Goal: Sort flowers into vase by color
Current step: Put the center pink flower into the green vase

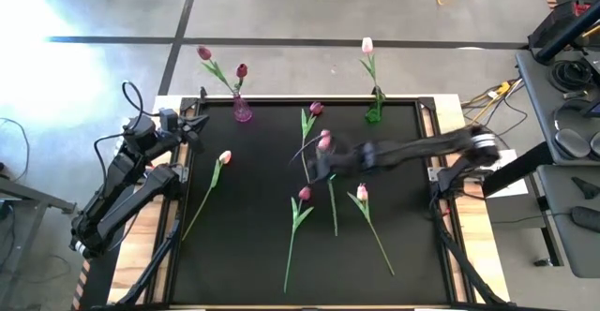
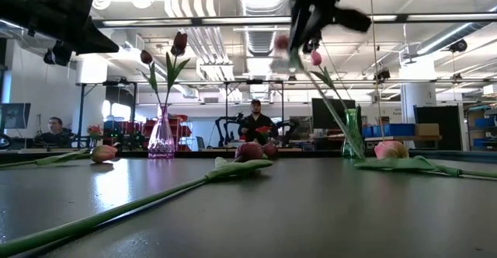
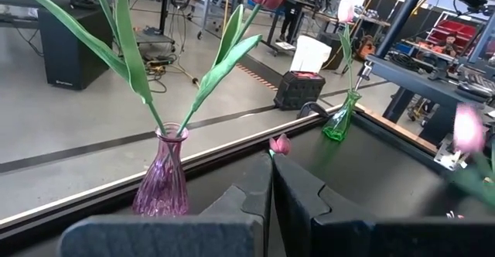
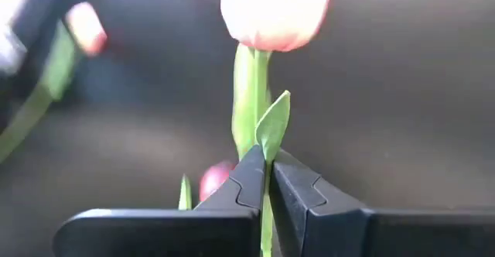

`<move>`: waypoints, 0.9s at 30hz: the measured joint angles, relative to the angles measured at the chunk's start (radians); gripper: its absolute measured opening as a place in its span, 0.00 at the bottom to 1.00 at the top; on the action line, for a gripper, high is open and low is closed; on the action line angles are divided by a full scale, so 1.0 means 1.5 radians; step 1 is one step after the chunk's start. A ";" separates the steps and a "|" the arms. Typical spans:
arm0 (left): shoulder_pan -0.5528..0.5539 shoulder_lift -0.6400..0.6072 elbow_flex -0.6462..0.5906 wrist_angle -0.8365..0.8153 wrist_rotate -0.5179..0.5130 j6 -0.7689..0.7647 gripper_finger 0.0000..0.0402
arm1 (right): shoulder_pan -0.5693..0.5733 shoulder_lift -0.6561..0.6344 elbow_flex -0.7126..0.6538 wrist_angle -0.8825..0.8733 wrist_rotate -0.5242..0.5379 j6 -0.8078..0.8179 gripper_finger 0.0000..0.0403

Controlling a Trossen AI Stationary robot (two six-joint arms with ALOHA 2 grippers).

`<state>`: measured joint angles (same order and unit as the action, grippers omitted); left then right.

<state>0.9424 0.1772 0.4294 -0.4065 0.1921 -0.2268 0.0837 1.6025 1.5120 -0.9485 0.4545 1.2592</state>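
Note:
My right gripper (image 1: 323, 161) hangs blurred over the middle of the black table, shut on a pale pink tulip whose head (image 1: 324, 140) shows beside it; in the low view the right gripper (image 2: 307, 33) is high above the table. My left gripper (image 3: 271, 203) is shut on nothing and waits near the pink vase (image 1: 242, 111), which holds two magenta tulips (image 1: 242, 70). The green vase (image 1: 374, 112) holds one pale tulip (image 1: 367, 45). Lying flat on the table are two magenta tulips (image 1: 305, 194), (image 1: 316, 109) and two pale ones (image 1: 225, 157), (image 1: 362, 192). My right gripper pinches the pale tulip between its two fingers (image 4: 251, 179) on the stem just below the head, where a small leaf (image 4: 271, 125) sits. The fingers lie across the stem. The head (image 4: 277, 9) stands beyond the fingertips, and the long stem (image 1: 331, 208) trails toward the table's near edge.
The two vases stand at the table's far edge, pink to the left, green (image 2: 351, 134) to the right. The tulips' long stems stretch across the middle and near half of the table. People sit in the room behind (image 2: 255, 122).

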 joint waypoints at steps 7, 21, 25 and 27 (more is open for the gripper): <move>0.000 0.000 0.000 0.009 -0.001 0.000 0.00 | -0.078 -0.184 0.001 0.018 0.246 -0.270 0.02; 0.000 0.000 -0.014 0.016 -0.019 0.005 0.00 | -0.401 -0.304 -0.005 0.272 0.179 -0.787 0.02; 0.000 -0.001 -0.014 0.017 -0.019 0.005 0.00 | -0.452 -0.294 -0.038 0.298 0.143 -0.820 0.02; 0.000 -0.001 -0.014 0.017 -0.019 0.005 0.00 | -0.471 -0.289 -0.062 0.328 0.127 -0.840 0.02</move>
<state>0.9424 0.1761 0.4084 -0.3815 0.1629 -0.2188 -0.6226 1.1685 1.4184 -0.4572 0.6455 -0.0003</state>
